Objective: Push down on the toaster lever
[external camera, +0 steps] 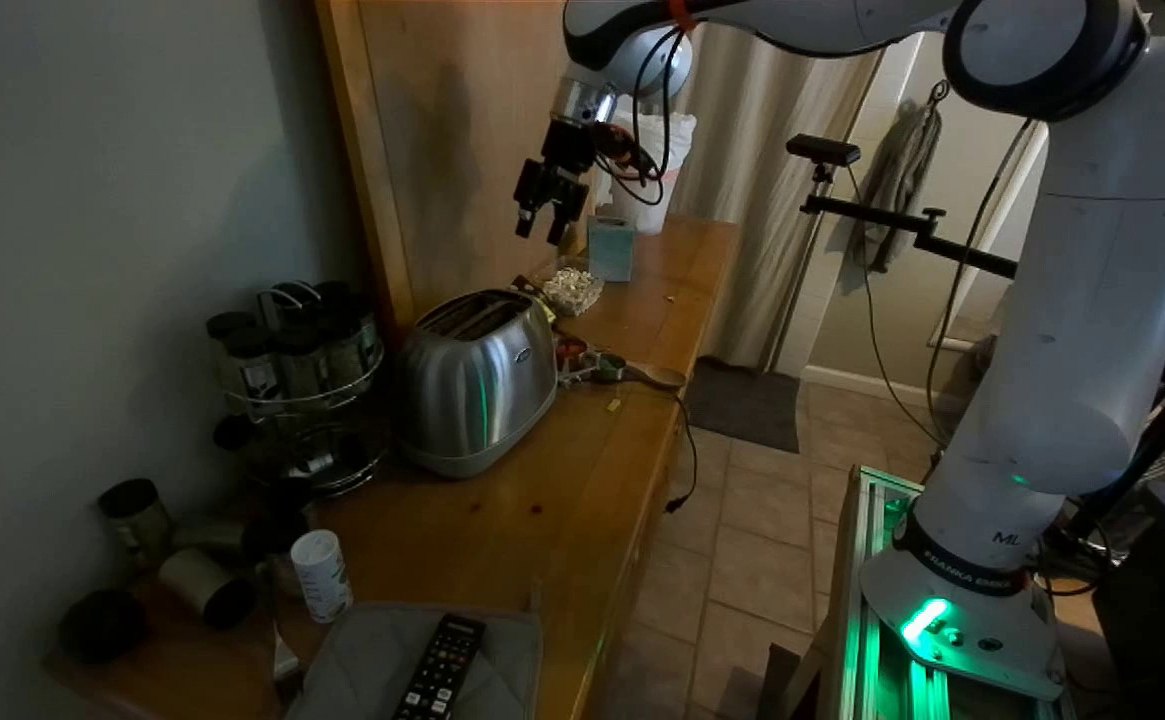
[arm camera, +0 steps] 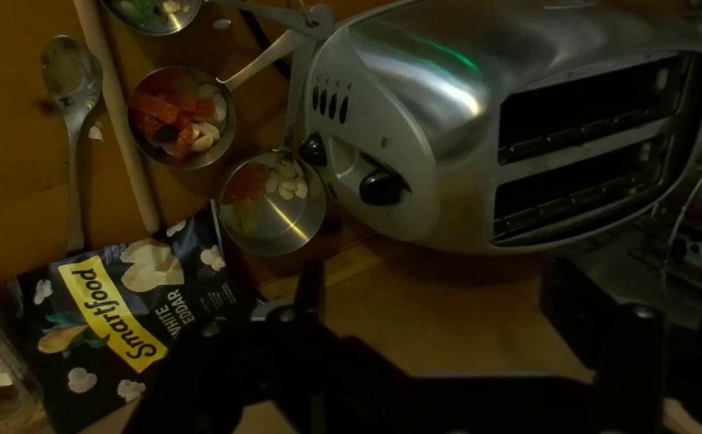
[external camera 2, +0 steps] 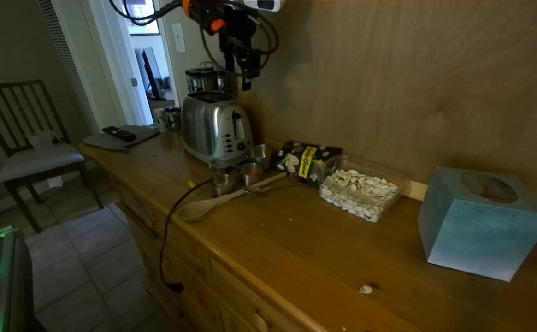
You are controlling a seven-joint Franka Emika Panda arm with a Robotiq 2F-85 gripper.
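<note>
1. The light is dim — brighter through the white doorway (external camera 2: 118, 60) at the upper left of the frame in an exterior view, with a light switch (external camera 2: 179, 38) just right of it.
2. Below it, at the left, a dark slat-backed chair (external camera 2: 38, 161) with a pale seat stands on the tiled floor (external camera 2: 84, 267).
3. The wooden table (external camera 2: 277, 244), drawers (external camera 2: 236, 290) in its front, runs along a wood panel (external camera 2: 411, 92) at upper right.
4. In an exterior view, a grey wall (external camera: 122, 150) fills the upper left; a pale curtain (external camera: 762, 120) hangs at upper middle — a dark mat (external camera: 747, 400) below it.
</note>
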